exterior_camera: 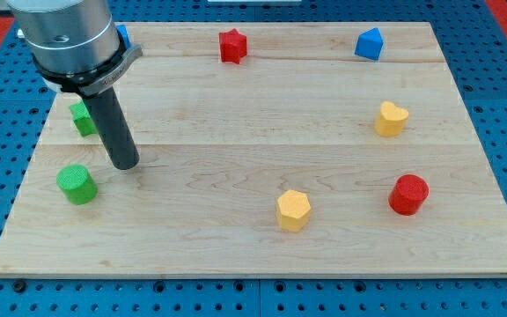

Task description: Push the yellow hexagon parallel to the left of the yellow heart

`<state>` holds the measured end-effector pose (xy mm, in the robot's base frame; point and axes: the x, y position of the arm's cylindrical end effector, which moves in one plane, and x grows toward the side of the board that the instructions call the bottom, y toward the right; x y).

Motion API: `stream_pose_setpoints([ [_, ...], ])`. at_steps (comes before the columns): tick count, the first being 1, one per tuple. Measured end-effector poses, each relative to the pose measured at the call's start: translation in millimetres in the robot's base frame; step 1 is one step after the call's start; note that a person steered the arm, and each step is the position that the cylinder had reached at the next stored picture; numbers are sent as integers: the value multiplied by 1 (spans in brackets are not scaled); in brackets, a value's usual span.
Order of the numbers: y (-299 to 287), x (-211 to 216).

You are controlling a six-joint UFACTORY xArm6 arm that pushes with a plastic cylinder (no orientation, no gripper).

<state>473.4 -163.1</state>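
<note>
Yellow hexagon (293,210): low on the surface (236,132), right of centre, below-left of the yellow heart (392,119).
My tip (126,164): far at the view's left, beside the green cylinder (77,184), touching nothing.
Pincer: none fitted, only the rod.
Progress: seemingly unstarted; approach and push remain.

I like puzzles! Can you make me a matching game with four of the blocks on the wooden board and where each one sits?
Things:
1. red star block
2. yellow hexagon block
3. green cylinder block
4. yellow heart block

Places:
A. near the view's left edge, just left of my tip
B. at the view's top, near the middle
C. on the view's right, below the blue block
D. near the view's bottom, left of the red cylinder block

Pairs: 1-B, 2-D, 3-A, 4-C
</note>
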Motion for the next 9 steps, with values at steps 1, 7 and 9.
stream_pose_setpoints([
  [1,4,0],
  [7,-39,14],
  [9,7,-14],
])
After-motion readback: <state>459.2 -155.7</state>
